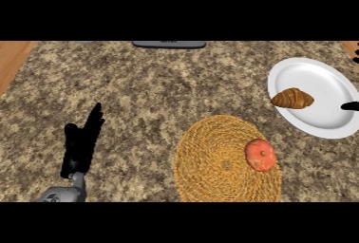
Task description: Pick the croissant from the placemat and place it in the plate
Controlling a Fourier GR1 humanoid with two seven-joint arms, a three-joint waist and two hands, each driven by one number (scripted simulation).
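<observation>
Croissant (292,98) lay on the left part of the white plate (326,121), near the tabletop's (154,95) right edge; task looked basically done. Woven placemat (210,163) at front edge held only an orange-red round item (260,154). Right hand (350,106) barely showed over plate, fingers can't tell. Left hand (80,142) rested open w/ nothing in it, front-left.

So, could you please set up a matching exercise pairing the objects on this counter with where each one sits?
Things:
1. brown crescent croissant
2. round orange-red fruit
3. black left hand
4. round white plate

Places:
A. right part of the round woven straw placemat
B. at the plate's left rim
C. the view's right edge
D. the view's lower left, fingers straight

Pairs: 1-B, 2-A, 3-D, 4-C
</observation>
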